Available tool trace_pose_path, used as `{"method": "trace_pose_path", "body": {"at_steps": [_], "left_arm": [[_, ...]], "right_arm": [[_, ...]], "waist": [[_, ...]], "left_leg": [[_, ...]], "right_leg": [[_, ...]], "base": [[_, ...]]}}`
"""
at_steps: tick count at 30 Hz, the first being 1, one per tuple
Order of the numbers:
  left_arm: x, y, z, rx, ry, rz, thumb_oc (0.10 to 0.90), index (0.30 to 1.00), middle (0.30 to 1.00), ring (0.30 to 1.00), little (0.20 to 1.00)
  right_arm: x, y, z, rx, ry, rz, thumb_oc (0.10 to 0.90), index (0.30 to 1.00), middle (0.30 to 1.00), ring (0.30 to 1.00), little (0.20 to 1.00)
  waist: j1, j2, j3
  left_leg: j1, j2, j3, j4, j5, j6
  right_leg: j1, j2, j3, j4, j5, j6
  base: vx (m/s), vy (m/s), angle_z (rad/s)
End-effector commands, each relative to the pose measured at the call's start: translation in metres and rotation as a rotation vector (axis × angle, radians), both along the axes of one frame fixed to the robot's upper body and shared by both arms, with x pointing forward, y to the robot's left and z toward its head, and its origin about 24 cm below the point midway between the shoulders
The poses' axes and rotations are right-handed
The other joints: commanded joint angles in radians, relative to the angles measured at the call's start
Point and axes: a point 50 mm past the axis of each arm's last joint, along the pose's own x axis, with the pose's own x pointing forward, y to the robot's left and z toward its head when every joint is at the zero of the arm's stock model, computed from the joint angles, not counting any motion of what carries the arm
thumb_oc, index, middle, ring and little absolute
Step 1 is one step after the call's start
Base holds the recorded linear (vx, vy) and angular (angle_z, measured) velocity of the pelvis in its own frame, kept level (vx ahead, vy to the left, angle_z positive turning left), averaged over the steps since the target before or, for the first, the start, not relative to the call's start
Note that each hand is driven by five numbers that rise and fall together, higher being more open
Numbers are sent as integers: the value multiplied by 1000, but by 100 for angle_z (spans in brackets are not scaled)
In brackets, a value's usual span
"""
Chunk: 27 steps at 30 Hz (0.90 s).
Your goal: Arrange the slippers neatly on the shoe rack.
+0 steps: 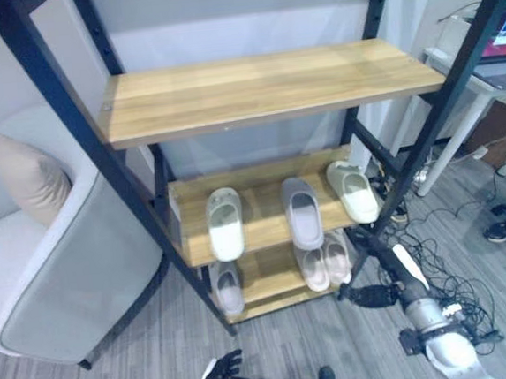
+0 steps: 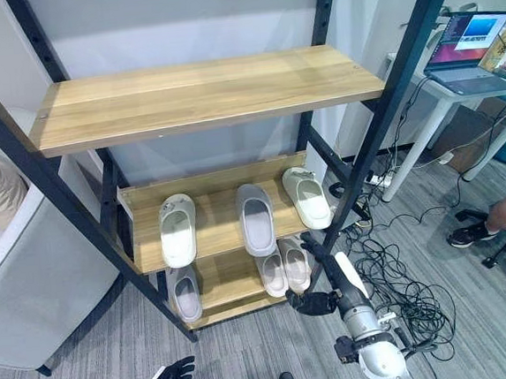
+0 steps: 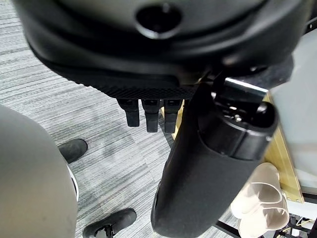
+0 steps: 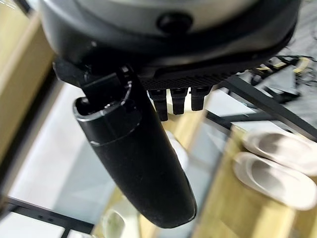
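Right hand (image 2: 319,302) hangs empty beside shoe rack (image 2: 201,96).

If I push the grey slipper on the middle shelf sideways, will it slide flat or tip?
The grey foam-like slipper lies flat on its sole on the smooth wooden middle shelf, so it probably slides rather than tips. It looks thick and moulded, likely light and slightly squashy.

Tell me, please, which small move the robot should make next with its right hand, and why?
Probably reach the right hand toward the cream slipper at the right end of the middle shelf and turn it straight. It lies angled, while the grey slipper and white slipper beside it point straight back. The right hand is open, nearby and holds nothing.
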Motion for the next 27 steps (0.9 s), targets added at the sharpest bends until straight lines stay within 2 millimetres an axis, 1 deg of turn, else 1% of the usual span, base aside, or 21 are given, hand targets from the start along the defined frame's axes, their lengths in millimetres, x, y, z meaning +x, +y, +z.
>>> {"method": "trace_pose_path", "body": {"at_steps": [1, 3, 4, 5, 6, 7, 8, 12, 13, 17, 18, 19, 20, 23, 24, 27], "left_arm": [[19, -8, 7, 1, -94, -35, 800, 900, 900, 900, 900], [17, -8, 7, -3, -94, -40, 800, 900, 900, 900, 900], [13, -7, 7, -6, -88, -43, 800, 900, 900, 900, 900], [14, -7, 7, -6, -89, -43, 800, 900, 900, 900, 900], [11, -6, 6, -5, -82, -43, 800, 900, 900, 900, 900], [6, -4, 4, -1, -65, -45, 800, 900, 900, 900, 900], [7, -4, 4, -1, -66, -44, 800, 900, 900, 900, 900], [-1, 3, 2, 14, -39, -38, 800, 900, 900, 900, 900], [-3, 8, 2, 29, -29, -29, 800, 900, 900, 900, 900], [-6, 14, 1, 48, -13, -18, 800, 900, 900, 900, 900], [-7, 18, 0, 57, -4, -5, 800, 900, 900, 900, 900], [-7, 18, 0, 57, -5, -4, 800, 900, 900, 900, 900], [-8, 19, 0, 57, -1, 3, 800, 900, 900, 900, 900], [-7, 21, 0, 63, -1, 11, 800, 900, 900, 900, 900], [-5, 21, 1, 64, -5, 4, 800, 900, 900, 900, 900], [1, 20, 3, 64, -24, -4, 800, 900, 900, 900, 900]], "right_arm": [[27, -5, 67, -105, -377, 6, 800, 900, 900, 900, 900], [36, -5, 74, -146, -412, -6, 800, 900, 900, 900, 900], [45, -6, 79, -182, -442, -23, 800, 900, 900, 900, 900], [46, -6, 79, -182, -443, -23, 800, 900, 900, 900, 900], [52, -6, 81, -208, -450, -33, 800, 900, 900, 900, 900], [63, -8, 86, -253, -470, -52, 800, 900, 900, 900, 900], [64, -7, 86, -253, -471, -52, 800, 900, 900, 900, 900], [85, -12, 95, -290, -496, -110, 800, 900, 900, 900, 900], [93, -14, 98, -291, -499, -135, 800, 900, 900, 900, 900], [104, -24, 102, -300, -491, -188, 800, 900, 900, 900, 900], [109, -28, 103, -283, -484, -212, 800, 900, 900, 900, 900], [110, -28, 103, -283, -485, -212, 800, 900, 900, 900, 900], [112, -29, 105, -278, -483, -221, 800, 900, 900, 900, 900], [122, -36, 109, -273, -476, -257, 800, 900, 900, 900, 900], [128, -40, 113, -278, -478, -282, 800, 900, 900, 900, 900], [136, -43, 121, -279, -496, -316, 800, 900, 900, 900, 900]], "waist": [[26, 25, -15], [35, 25, -17], [47, 26, -19], [46, 25, -18], [55, 25, -19], [70, 23, -20], [69, 23, -19], [99, 21, -11], [113, 19, -5], [127, 19, 4], [138, 21, 12], [137, 21, 12], [144, 21, 16], [157, 25, 29], [166, 27, 37], [176, 30, 50]], "left_leg": [[11, 15, -60, 24, -169, 8], [12, 14, -63, 20, -169, 8], [13, 13, -66, 16, -167, 9], [13, 13, -66, 16, -167, 9], [13, 12, -69, 14, -166, 10], [11, 11, -75, 11, -164, 9], [10, 11, -75, 11, -164, 9], [-9, 13, -93, 9, -154, 3], [-26, 14, -100, 9, -147, 0], [-57, 13, -117, 8, -133, -6], [-76, 13, -128, 7, -125, -9], [-78, 13, -129, 7, -124, -9], [-88, 13, -133, 7, -119, -11], [-123, 12, -151, 5, -103, -17], [-145, 13, -160, 4, -93, -21], [-177, 13, -173, 4, -79, -26]], "right_leg": [[-12, -17, 7, 99, -159, 50], [-10, -18, 3, 96, -158, 51], [-7, -19, 0, 93, -157, 51], [-7, -19, 0, 93, -157, 51], [-4, -20, -4, 90, -157, 51], [-1, -21, -11, 84, -156, 51], [-1, -21, -11, 84, -156, 51], [-3, -21, -31, 72, -154, 50], [-10, -20, -43, 66, -153, 49], [-21, -19, -60, 57, -151, 46], [-29, -17, -70, 52, -150, 44], [-30, -17, -71, 52, -150, 44], [-35, -17, -75, 49, -149, 43], [-57, -17, -91, 46, -147, 41], [-69, -17, -100, 41, -145, 39], [-88, -17, -111, 36, -139, 37]], "base": [[0, 0, 0], [19, 5, 0], [31, 9, 0], [0, 0, 0], [0, 0, 0], [0, 0, 0], [0, 0, 0], [-6, -10, 15], [-29, -20, 28], [-34, -11, 27], [-46, -12, 20], [-53, -11, 19], [-37, -9, 26], [-71, -8, 21], [-67, -5, 17], [-49, -4, 15]]}}
